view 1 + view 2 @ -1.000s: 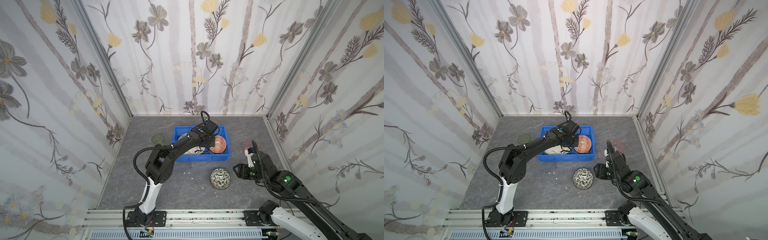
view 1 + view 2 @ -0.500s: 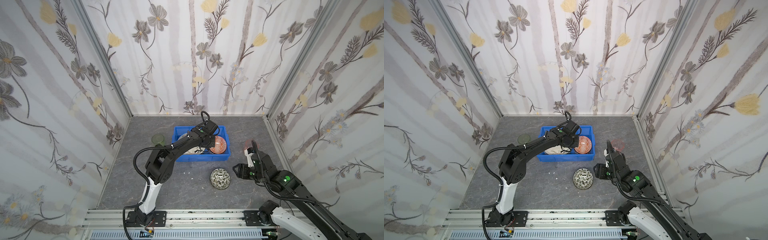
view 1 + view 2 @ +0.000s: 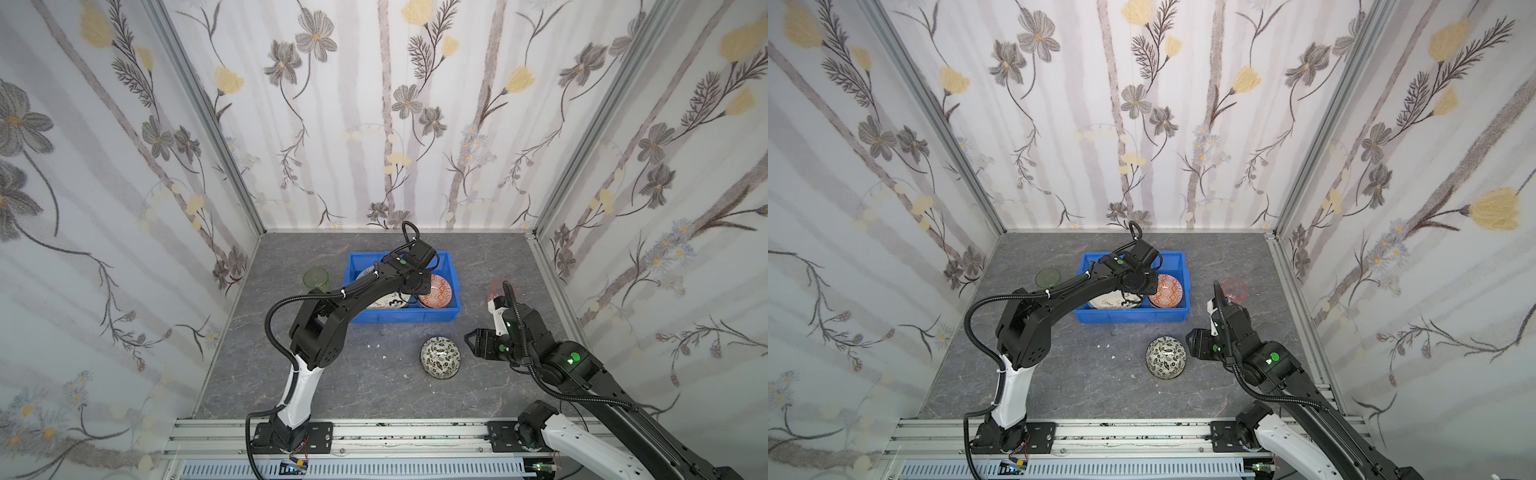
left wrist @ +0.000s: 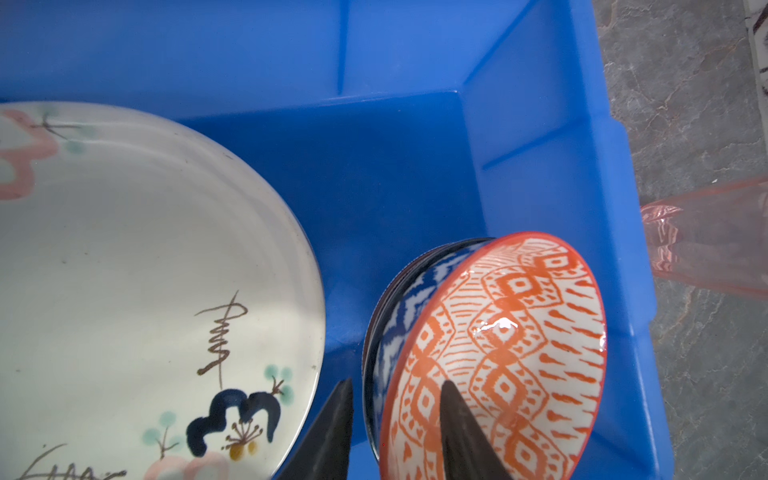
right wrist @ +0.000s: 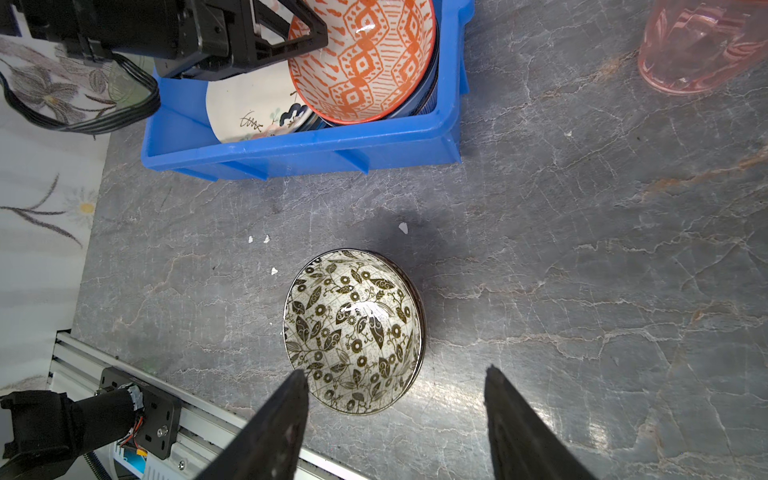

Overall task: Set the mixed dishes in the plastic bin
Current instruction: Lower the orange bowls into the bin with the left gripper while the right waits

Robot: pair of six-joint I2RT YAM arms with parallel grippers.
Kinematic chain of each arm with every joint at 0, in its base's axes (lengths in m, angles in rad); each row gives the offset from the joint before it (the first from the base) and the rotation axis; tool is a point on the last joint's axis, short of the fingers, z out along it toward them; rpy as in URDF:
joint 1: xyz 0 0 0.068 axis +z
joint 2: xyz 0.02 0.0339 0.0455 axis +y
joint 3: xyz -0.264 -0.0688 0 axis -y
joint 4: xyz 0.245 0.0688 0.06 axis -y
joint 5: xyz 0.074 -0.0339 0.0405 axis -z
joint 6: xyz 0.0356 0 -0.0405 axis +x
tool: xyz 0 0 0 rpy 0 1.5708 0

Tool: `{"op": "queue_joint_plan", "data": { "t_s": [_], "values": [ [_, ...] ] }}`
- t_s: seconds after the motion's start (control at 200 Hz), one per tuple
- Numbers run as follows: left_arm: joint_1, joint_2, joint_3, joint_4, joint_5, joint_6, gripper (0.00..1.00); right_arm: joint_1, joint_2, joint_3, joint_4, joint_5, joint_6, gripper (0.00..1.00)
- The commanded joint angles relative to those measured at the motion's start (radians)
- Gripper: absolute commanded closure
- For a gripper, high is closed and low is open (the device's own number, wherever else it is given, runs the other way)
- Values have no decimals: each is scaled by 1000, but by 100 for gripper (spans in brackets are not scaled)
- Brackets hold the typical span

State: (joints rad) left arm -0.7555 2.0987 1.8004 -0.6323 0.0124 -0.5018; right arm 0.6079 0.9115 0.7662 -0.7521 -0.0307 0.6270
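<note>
The blue plastic bin (image 3: 399, 318) (image 3: 1129, 316) holds a cream painted plate (image 4: 145, 270) (image 3: 1113, 301) and an orange-patterned bowl (image 4: 519, 332) (image 3: 434, 291) nested in a blue-white bowl (image 4: 399, 316). My left gripper (image 4: 397, 383) (image 3: 407, 296) is open inside the bin. Its fingers straddle the bowls' rim, one inside the orange bowl, the other outside with a gap. A black-white leaf bowl (image 5: 353, 332) (image 3: 441, 357) sits on the table. My right gripper (image 5: 395, 372) (image 3: 471, 344) hangs open just to its right in both top views. A green tumbler (image 3: 316, 280) stands left of the bin, a pink tumbler (image 3: 496, 289) (image 5: 698, 41) right of it.
Small white chips (image 5: 403, 227) lie on the grey table between the bin and the leaf bowl. An aluminium rail (image 3: 374, 432) with both arm bases runs along the front edge. Flowered walls close in the left, back and right sides.
My left gripper's jaws have opened from shut at the orange bowl's rim, and the bowl rests in the bin. The right arm has not moved.
</note>
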Motion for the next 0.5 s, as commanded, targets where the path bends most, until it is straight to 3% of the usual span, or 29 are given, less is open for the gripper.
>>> {"op": "queue_joint_plan", "data": {
  "t_s": [0.0,0.27,0.42,0.495],
  "values": [
    [-1,-21,4,9,-3,-3,55,0,5,-1,31,-7,-1,33],
    [-1,-57,-2,9,-3,-1,25,0,29,-4,33,-29,-2,33],
    [1,-101,-6,6,4,0,2,0,48,-5,34,-52,12,33],
    [1,-127,-13,5,15,-1,0,1,64,-48,43,-75,16,33]
  ]
}}
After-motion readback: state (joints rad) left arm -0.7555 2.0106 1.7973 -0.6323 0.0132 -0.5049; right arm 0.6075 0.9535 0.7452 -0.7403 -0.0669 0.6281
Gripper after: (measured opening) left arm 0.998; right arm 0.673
